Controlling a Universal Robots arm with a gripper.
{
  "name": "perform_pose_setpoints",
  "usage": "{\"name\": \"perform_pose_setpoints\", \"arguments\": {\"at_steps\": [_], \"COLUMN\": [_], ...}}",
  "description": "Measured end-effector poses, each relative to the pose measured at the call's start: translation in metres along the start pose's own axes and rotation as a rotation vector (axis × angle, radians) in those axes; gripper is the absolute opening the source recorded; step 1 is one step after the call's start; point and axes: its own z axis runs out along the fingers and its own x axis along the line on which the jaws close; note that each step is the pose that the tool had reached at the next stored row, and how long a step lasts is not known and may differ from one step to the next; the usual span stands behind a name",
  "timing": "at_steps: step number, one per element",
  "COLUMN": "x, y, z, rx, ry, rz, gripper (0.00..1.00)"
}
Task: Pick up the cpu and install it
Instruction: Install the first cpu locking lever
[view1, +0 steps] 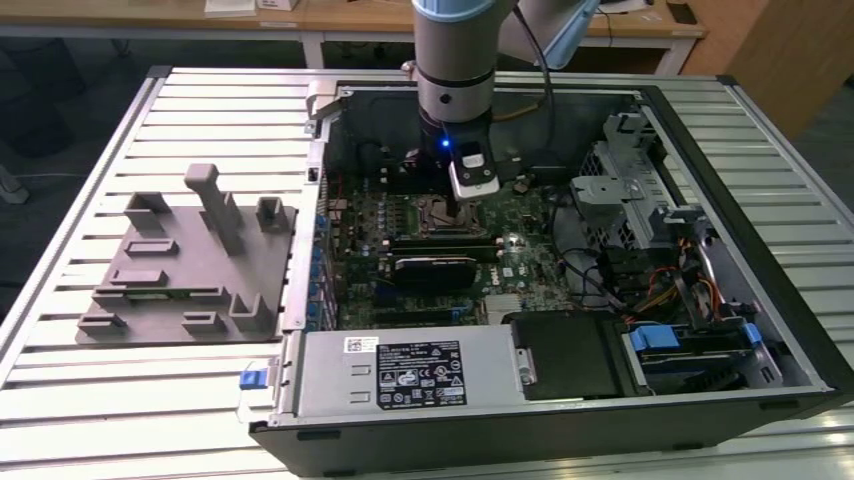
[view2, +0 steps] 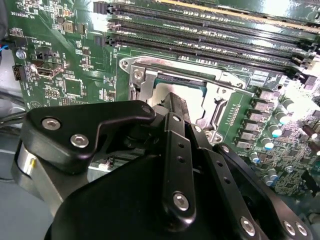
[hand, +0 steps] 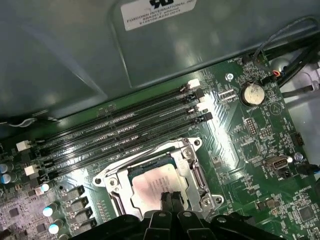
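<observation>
One open computer case lies on one slatted surface, with one grey tray at the frame's left. One arm carries one gripper. One cpu sits in one socket frame. Four memory slots run alongside, and one coin battery sits at upper right.

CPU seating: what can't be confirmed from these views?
- Silvery square cpu: near edge hidden by the black gripper fingers in the first wrist view.
- Second wrist view: gripper body covers most of the cpu.
- Exterior view: the gripper fingers block part of the metal socket frame.
- Whether the fingers touch the cpu: cannot tell.
</observation>
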Motion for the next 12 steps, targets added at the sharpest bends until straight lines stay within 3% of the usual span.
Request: {"name": "perform_pose_setpoints", "arguments": {"at_steps": [5,12], "x": [-0.0001,-0.0011], "y": [0.0000,0.0013], "z": [-0.0019,-0.0179], "rx": [0.0002,0.0000], "ry": [0.0000,0.0000], "rz": [0.000,0.000], "gripper": [0.11,0.11]}}
